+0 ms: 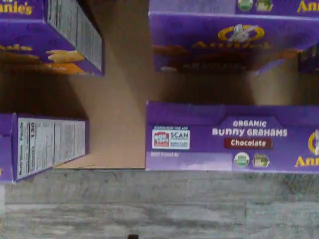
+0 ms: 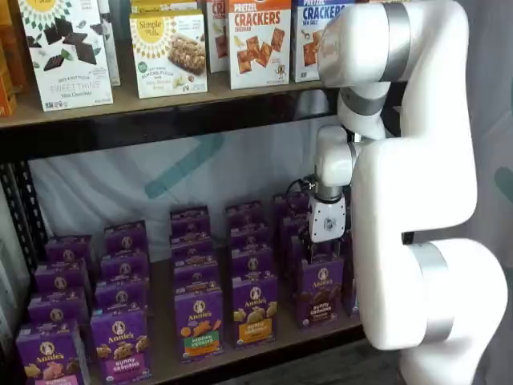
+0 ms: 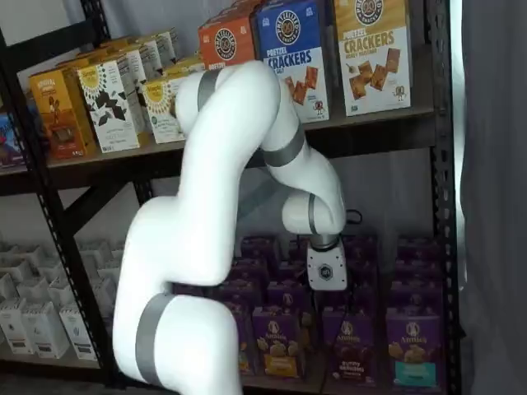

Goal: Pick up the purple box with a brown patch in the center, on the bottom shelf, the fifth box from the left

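The purple box (image 2: 321, 292) stands upright at the front of the bottom shelf (image 2: 159, 329), with a dark brown centre patch and white "bunny grahams" lettering; it also shows in the other shelf view (image 3: 350, 346). In the wrist view I look down on the purple box's top flap (image 1: 232, 137), which reads "Organic Bunny Grahams Chocolate". My gripper (image 2: 322, 247) hangs straight above this box in both shelf views, its white body just over the carton's top. The black fingers are hard to make out against the boxes behind, and they hold nothing.
Rows of purple Annie's cartons fill the shelf around the target: an orange-band box (image 2: 255, 310) to its left, then a green-band box (image 2: 199, 322). The shelf above carries cracker boxes (image 2: 258, 42). My white arm (image 2: 417, 200) stands at the right. Bare board (image 1: 119, 119) separates the columns.
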Robot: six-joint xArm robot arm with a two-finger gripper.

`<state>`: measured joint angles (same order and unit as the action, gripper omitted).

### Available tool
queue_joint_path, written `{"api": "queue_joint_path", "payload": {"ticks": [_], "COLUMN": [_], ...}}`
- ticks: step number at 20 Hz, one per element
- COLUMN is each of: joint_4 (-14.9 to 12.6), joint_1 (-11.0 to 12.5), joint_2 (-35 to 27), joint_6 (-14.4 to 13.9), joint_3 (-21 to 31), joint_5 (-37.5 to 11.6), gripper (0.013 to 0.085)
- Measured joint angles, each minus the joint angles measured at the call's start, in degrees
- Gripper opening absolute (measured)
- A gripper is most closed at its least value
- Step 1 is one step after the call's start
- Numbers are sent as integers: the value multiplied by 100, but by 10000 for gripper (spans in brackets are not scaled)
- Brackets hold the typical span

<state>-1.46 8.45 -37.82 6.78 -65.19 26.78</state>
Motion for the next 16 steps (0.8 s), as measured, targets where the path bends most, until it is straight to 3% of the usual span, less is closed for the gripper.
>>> {"api": "queue_joint_path", "payload": {"ticks": [7,16], "joint_4": [127,54], "joint_1": [33,45], "joint_2": [-330,-635], "joint_6": [145,94], "joint_3": [-518,-1020], "joint_5": [199,412], "gripper": [850,850]}}
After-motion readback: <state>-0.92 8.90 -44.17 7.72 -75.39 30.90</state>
